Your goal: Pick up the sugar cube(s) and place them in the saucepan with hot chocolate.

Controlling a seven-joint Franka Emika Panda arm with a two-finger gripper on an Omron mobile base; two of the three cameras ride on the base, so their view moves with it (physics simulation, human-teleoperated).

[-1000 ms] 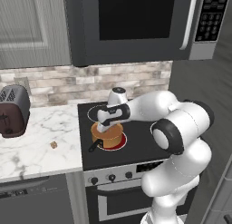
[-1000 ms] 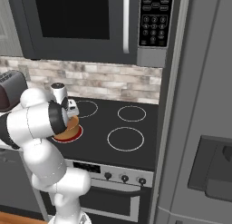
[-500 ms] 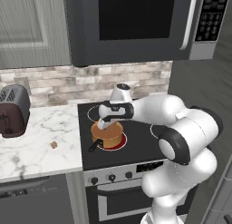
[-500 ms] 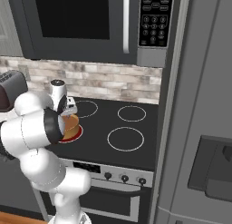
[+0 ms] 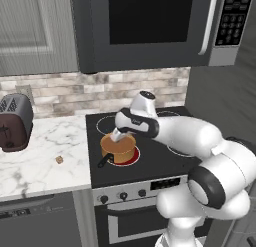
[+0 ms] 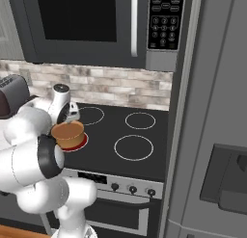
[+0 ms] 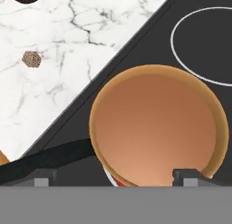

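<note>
Currently, view by view:

Left base view: the gripper (image 5: 118, 136) is hanging just over the saucepan (image 5: 119, 148), which is sitting on the glowing red near-left burner (image 5: 131, 159) of the stove (image 5: 145, 156), presumably keeping the chocolate hot. One sugar cube (image 5: 59, 160) is lying on the marble tabletop (image 5: 40, 161), left of the stove and well apart from the pan. A toaster (image 5: 15, 122) is standing far left.

Right base view: the arm is crowding the pan's left side; the saucepan (image 6: 68, 134) is staying upright.

Hand view: the camera is looking straight down into the saucepan (image 7: 156, 123), its handle (image 7: 45, 160) pointing left. The fingers (image 7: 186, 176) are standing apart with nothing between them. The sugar cube (image 7: 31, 59) is waiting on the tabletop (image 7: 68, 41). A second cube: I cannot tell where it is.
</note>
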